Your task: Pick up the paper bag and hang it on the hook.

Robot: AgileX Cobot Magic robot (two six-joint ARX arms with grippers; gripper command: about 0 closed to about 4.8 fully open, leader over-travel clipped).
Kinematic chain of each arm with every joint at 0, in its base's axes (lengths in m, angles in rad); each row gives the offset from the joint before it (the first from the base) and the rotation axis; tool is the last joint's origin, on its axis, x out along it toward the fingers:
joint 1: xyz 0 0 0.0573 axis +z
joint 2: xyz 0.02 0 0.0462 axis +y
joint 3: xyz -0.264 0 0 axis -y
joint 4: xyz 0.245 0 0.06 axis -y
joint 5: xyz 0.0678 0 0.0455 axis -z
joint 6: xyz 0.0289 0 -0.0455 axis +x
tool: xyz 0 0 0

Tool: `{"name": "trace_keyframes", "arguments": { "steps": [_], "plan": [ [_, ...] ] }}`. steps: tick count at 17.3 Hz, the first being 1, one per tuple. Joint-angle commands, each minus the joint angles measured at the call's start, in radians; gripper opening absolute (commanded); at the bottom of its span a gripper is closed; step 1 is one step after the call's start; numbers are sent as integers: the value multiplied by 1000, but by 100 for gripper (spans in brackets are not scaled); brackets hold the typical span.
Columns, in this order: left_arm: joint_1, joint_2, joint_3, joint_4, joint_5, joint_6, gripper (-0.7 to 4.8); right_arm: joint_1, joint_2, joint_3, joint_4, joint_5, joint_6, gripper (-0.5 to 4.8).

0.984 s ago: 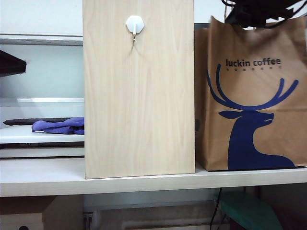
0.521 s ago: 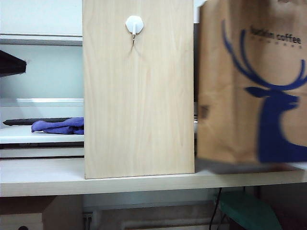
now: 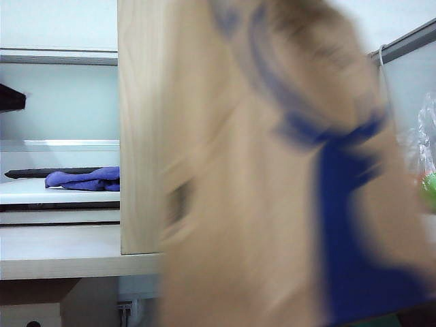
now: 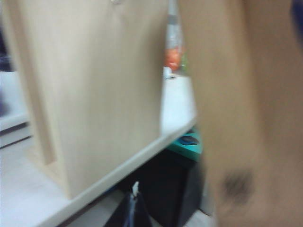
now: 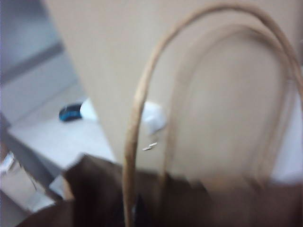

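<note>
The bag (image 3: 272, 197) is a brown paper one with a dark blue print, badly blurred in the exterior view. It is clear of the worktop (image 3: 61, 252) and fills the middle and right, covering most of the board (image 3: 136, 136) behind it. Its lower edge runs below the worktop's front edge. In the right wrist view its two twisted paper handles (image 5: 142, 104) arch up above its dark open mouth, and just beyond them the hook (image 5: 154, 117) shows as a small white shape on the board (image 5: 109, 56). The handles are not on the hook.

The right tool is in none of the views; it is pressed together, and what it pinches cannot be seen. The right wrist camera looks over the bag's mouth toward the board.

The left tool is visible at the far left of the exterior view, and it is shut on nothing. The left wrist view shows the board (image 4: 94, 85) standing on the worktop (image 4: 175, 109), with the bag (image 4: 246, 118) a blurred brown mass to its right.

A blue cloth (image 3: 82, 179) lies on a shelf at the far left.
</note>
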Motion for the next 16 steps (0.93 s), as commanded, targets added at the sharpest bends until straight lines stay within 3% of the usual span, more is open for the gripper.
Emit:
{"name": "trace_keyframes", "arguments": {
  "steps": [1, 8, 16],
  "plan": [
    [17, 0, 1, 13, 4, 2, -6, 103, 118, 3, 121, 87, 2, -2],
    [18, 0, 2, 13, 4, 2, -6, 162, 298, 4, 173, 69, 51, -2],
    [50, 0, 2, 13, 5, 2, -5, 164, 335, 4, 195, 56, 52, -2]
  ]
}}
